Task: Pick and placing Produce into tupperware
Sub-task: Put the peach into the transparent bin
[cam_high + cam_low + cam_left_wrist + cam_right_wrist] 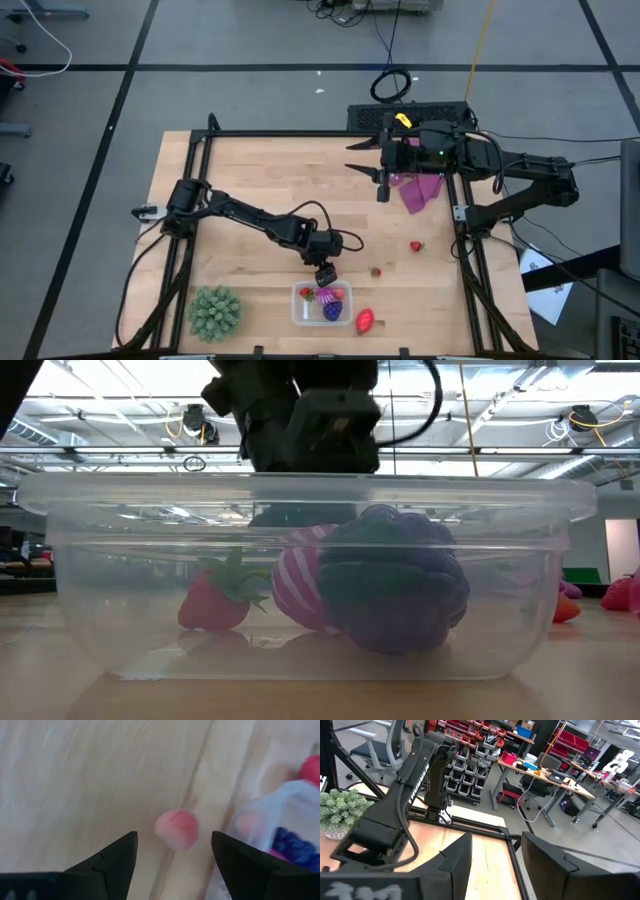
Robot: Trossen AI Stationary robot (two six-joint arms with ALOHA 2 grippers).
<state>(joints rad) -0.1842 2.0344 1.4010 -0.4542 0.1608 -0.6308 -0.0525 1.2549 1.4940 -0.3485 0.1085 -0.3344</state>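
Observation:
The clear tupperware (pixel 322 304) stands near the table's near edge. It holds a red strawberry (pixel 215 600), a striped magenta ball (pixel 298 588) and a dark purple grape bunch (pixel 400 592). My left gripper (pixel 325 272) hangs open just beyond the box's far rim. In the left wrist view (pixel 174 836) a small pink-red piece (pixel 176 829) lies on the wood past its fingers, next to the box (pixel 280 820). More produce lies on the table: a strawberry (pixel 365 320) and two small red pieces (pixel 376 270) (pixel 416 246). My right gripper (pixel 381 185) waits open at the far side.
A green potted plant stands left of the box near the near edge. A purple cloth (pixel 420 190) lies under the right arm at the far right. A black frame (pixel 200 150) runs round the tabletop. Bare wood lies between the arms.

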